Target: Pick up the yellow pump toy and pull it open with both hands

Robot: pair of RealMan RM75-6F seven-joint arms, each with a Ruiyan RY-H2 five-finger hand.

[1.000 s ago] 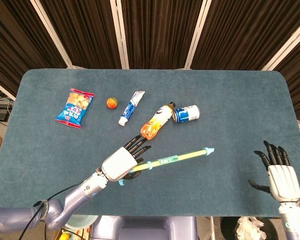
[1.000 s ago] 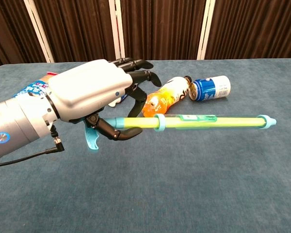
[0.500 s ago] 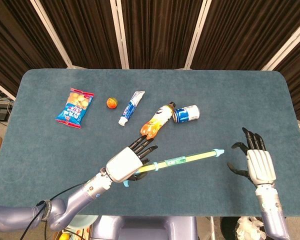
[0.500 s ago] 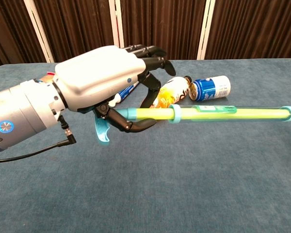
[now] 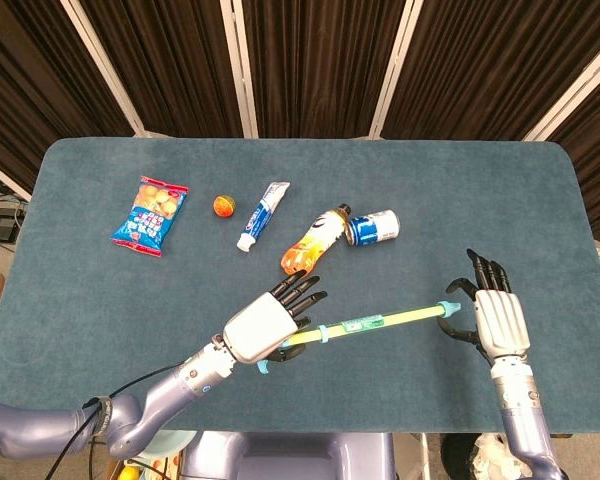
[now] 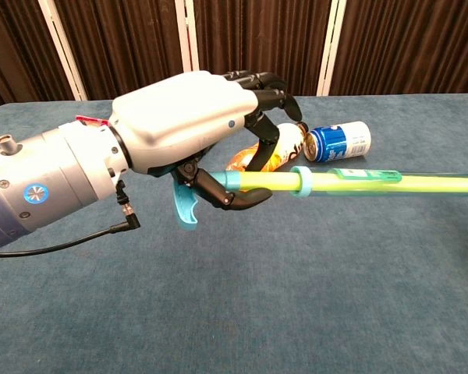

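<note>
The yellow pump toy is a long yellow tube with teal ends and a clear sleeve, held level above the table. My left hand grips its handle end, thumb under the tube. At the toy's far tip my right hand hovers with fingers spread, thumb close beside the teal cap; contact is unclear. The chest view cuts off the tip and the right hand.
An orange drink bottle and a blue can lie just behind the toy. Farther left lie a toothpaste tube, a small orange ball and a snack bag.
My left hand has carried the toy to the right. My right hand has moved forward and left from the table's front edge to the toy's tip.
</note>
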